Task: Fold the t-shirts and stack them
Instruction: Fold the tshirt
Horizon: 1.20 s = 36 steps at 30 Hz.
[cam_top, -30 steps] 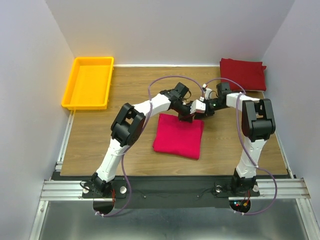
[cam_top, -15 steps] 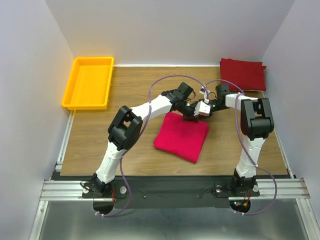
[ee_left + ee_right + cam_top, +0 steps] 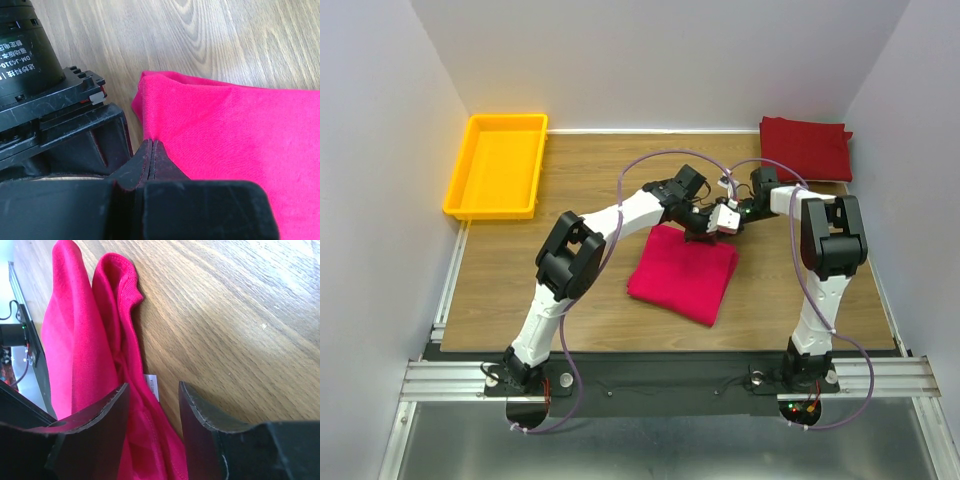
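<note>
Now that the pink shirt has been dragged askew on the counter, its far edge is pinched in the closed left hand — the right hand has been opened, cloth released. Stacking on the red shirt — far right — looks some way off.

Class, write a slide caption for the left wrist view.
Jaws shut, left gripper pinches an edge of the pink t-shirt on a wooden table.
</note>
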Motion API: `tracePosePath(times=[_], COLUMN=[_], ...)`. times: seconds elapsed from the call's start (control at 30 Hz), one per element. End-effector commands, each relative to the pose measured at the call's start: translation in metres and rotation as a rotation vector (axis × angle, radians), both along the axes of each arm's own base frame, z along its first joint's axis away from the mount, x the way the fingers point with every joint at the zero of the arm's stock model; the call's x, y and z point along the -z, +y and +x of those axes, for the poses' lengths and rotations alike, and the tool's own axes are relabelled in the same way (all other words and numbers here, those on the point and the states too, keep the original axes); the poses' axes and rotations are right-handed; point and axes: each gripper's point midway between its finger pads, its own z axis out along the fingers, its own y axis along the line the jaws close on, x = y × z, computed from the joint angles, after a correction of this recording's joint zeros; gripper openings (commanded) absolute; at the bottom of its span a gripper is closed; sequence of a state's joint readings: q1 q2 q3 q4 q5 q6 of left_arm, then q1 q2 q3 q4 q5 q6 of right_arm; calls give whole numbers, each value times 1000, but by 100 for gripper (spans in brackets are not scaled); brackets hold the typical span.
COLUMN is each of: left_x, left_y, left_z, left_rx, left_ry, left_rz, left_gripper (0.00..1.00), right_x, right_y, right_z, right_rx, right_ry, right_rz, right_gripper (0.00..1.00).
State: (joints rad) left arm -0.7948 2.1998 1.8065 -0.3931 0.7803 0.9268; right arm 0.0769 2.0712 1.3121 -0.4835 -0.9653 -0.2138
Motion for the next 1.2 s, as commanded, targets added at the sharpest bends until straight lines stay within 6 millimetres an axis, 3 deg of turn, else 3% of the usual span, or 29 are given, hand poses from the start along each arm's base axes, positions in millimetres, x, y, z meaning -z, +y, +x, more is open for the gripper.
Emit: tracePosePath(times=[0.0, 0.13, 0.33, 1.17], left_x=[-44, -49, -59, -63], left_y=[-4, -4, -6, -22], left_z=[-8, -10, -18, -32], left_rx=[35, 44, 65, 129], left_ry=[-63, -76, -96, -136], left_rz=[-71, -78, -92, -115], left_gripper=[0, 0, 0, 0], right_x=[25, 47, 59, 68], right_y=[-4, -10, -15, -10], right_z=[-4, -7, 0, -7], right_rx=[-32, -47, -30, -49], right_ry=[2, -2, 7, 22], right_rz=[-86, -187, -237, -267], right_gripper=[49, 41, 26, 23])
